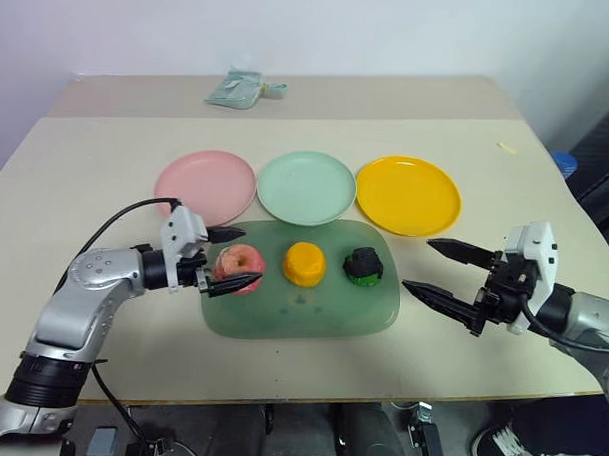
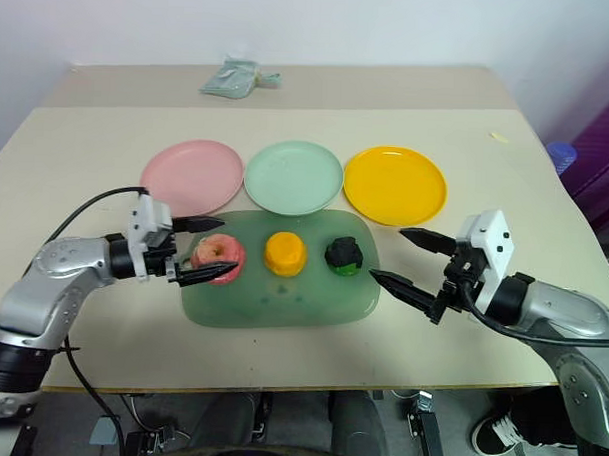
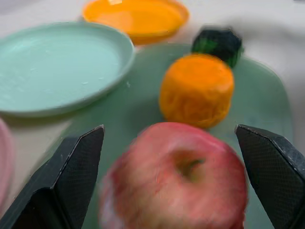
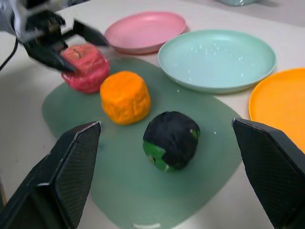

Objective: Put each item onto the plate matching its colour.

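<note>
Nearest the robot, the left tool [image 1: 231, 256] stands wide with one black finger on each side of the apple [image 1: 240, 265], not yet pressing it; in the left wrist view the apple sits between the fingers with a gap on both sides. The right tool [image 1: 441, 268] hangs wide and empty over the bare surface [image 1: 500, 355], just off the board's right edge and pointing toward the green lump [image 1: 364, 266]. All three items sit in a row on the translucent green board [image 1: 281, 322]: apple at the left, orange lump [image 1: 305, 263] in the middle, green lump at the right, each apart from its neighbour. The apple looks like a light toy, smooth and rounded, so it may slip or roll if pinched off-centre; the best hold seems to be across its widest middle, fingers level with its equator. The orange lump is squat with flatter sides, which should grip more easily; the green one is knobbly and dark, probably giving fair purchase anywhere around its waist. None looks fragile. Just beyond the board lie the three plates, all bare: the pink plate [image 1: 206, 183] at the left, the mint plate [image 1: 307, 186] in the centre, the yellow plate [image 1: 408, 195] at the right. At the far edge rests a pale green cloth [image 1: 241, 90].
</note>
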Robot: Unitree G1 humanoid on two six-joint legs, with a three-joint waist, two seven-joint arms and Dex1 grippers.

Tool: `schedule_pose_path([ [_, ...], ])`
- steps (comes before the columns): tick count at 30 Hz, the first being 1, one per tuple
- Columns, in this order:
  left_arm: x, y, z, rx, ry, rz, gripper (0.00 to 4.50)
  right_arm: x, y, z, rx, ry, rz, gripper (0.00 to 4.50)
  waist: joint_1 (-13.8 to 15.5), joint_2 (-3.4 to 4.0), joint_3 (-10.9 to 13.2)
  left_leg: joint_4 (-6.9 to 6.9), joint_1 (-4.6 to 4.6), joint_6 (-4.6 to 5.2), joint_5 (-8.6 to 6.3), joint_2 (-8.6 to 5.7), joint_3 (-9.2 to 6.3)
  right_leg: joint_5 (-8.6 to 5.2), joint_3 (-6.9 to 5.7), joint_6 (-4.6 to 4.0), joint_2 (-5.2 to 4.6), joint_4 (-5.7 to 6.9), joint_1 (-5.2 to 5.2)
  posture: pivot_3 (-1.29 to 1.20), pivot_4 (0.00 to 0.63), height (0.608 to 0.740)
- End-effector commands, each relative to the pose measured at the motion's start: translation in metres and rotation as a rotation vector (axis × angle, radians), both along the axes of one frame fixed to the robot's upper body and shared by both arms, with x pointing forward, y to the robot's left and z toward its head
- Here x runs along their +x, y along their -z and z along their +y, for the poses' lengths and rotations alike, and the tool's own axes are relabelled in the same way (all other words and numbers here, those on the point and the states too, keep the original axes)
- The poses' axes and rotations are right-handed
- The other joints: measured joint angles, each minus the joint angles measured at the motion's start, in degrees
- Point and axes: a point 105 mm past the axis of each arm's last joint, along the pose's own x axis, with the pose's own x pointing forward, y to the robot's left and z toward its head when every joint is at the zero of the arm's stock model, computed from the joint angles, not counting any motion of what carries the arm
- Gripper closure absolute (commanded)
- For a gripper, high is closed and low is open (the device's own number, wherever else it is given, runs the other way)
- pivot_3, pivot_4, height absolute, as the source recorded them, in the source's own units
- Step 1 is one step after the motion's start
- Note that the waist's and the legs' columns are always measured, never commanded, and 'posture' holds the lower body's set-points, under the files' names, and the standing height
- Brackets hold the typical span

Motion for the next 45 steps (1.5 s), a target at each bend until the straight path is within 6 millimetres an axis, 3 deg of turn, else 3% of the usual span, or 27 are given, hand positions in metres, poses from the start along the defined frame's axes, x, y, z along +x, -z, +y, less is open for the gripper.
schedule_pose_path([
  [1,0.0,0.005,-0.007,0.019,0.025,-0.004,0.26,-0.003,-0.005,0.013,0.017,-0.025,-0.032,0.0,0.0,-0.01,0.0,0.0,-0.01,0.0,0.0,0.01,-0.01,0.0,-0.01,0.0,0.0,0.0,0.0,0.0,0.15,0.74],
  [5,0.0,0.013,-0.003,0.009,0.013,0.0,1.56,-0.001,-0.004,0.017,0.022,-0.027,-0.032,0.0,0.1,0.01,0.0,0.0,0.0,0.0,0.0,0.01,-0.01,0.0,0.0,0.0,-0.02,0.0,0.0,0.0,0.15,0.74],
  [7,0.003,0.012,0.002,-0.021,-0.017,-0.013,1.56,-0.001,-0.004,0.017,0.021,-0.027,-0.034,0.0,0.1,0.01,0.0,0.0,0.01,0.0,0.0,0.01,-0.02,0.0,-0.01,0.0,-0.03,0.0,0.02,0.0,0.15,0.74],
  [11,0.021,-0.013,0.024,-0.178,-0.153,-0.073,1.56,0.002,-0.007,0.015,0.012,-0.022,-0.046,0.0,0.0,0.01,0.0,0.01,0.02,0.0,0.0,0.02,-0.05,0.0,-0.03,0.0,-0.03,0.01,0.03,0.0,0.15,0.74],
  [17,0.089,-0.043,0.083,-0.183,-0.637,-0.246,1.56,0.008,-0.013,0.017,0.011,-0.029,-0.073,0.0,0.3,-0.07,0.0,0.08,-0.03,0.0,0.0,-0.03,-0.12,0.01,-0.1,0.01,-0.03,0.03,0.03,0.0,0.15,0.74],
  [21,0.126,-0.058,0.074,-0.195,-0.729,-0.252,1.56,0.014,-0.015,0.026,0.023,-0.054,-0.086,0.0,0.6,-0.13,0.0,0.12,-0.08,0.0,0.0,-0.1,-0.13,0.03,-0.15,0.05,-0.05,0.01,0.03,0.0,0.15,0.74],
  [27,0.147,-0.07,0.053,-0.234,-0.72,-0.233,1.56,0.017,-0.016,0.029,0.027,-0.056,-0.101,0.0,0.0,-0.16,0.0,0.09,-0.18,0.0,0.0,-0.12,-0.11,0.03,-0.15,0.05,-0.05,0.0,-0.1,0.0,0.15,0.74],
  [28,0.149,-0.071,0.055,-0.22,-0.742,-0.235,1.1,0.017,-0.015,0.029,0.029,-0.051,-0.102,0.0,-0.2,-0.17,0.0,0.09,-0.21,0.0,0.0,-0.11,-0.11,0.03,-0.14,0.05,-0.04,0.02,-0.17,0.0,0.15,0.74],
  [30,0.152,-0.072,0.061,-0.208,-0.787,-0.237,0.13,0.016,-0.014,0.029,0.032,-0.04,-0.103,0.0,-0.3,-0.19,0.1,0.07,-0.22,0.0,0.0,-0.09,-0.11,0.03,-0.09,0.05,-0.01,0.07,-0.24,0.0,0.15,0.74],
  [31,0.154,-0.073,0.065,-0.203,-0.81,-0.24,0.06,0.015,-0.014,0.028,0.033,-0.037,-0.104,0.0,-0.3,-0.19,0.1,0.07,-0.22,0.0,0.01,-0.08,-0.1,0.03,-0.09,0.05,0.0,0.08,-0.25,0.0,0.15,0.74],
  [35,0.156,-0.076,0.078,-0.203,-0.887,-0.256,0.06,0.014,-0.013,0.028,0.036,-0.025,-0.11,0.0,0.0,-0.19,0.1,0.08,-0.21,0.0,0.01,-0.1,-0.08,0.03,-0.07,0.05,-0.04,0.09,-0.23,0.0,0.15,0.74],
  [39,0.148,-0.1,0.078,-0.351,-0.859,-0.316,0.06,0.024,-0.017,0.025,0.022,0.019,-0.144,0.0,0.0,-0.21,0.1,0.08,-0.22,-0.01,0.01,-0.09,-0.09,0.03,-0.08,0.05,-0.04,0.09,-0.24,0.0,0.15,0.74],
  [42,0.126,-0.118,0.072,-0.449,-0.726,-0.378,0.06,0.023,-0.021,0.037,0.03,-0.042,-0.137,0.0,-0.1,-0.2,0.1,0.08,-0.22,-0.02,0.01,-0.08,-0.08,0.03,-0.07,0.05,-0.07,0.09,-0.24,0.0,0.15,0.74],
  [45,0.095,-0.113,0.066,-0.417,-0.579,-0.374,0.06,0.017,-0.022,0.059,0.062,-0.135,-0.086,0.0,-0.6,-0.16,0.0,0.03,-0.2,-0.02,0.02,-0.02,-0.07,0.03,-0.03,0.05,-0.05,0.09,-0.27,0.0,0.15,0.74],
])
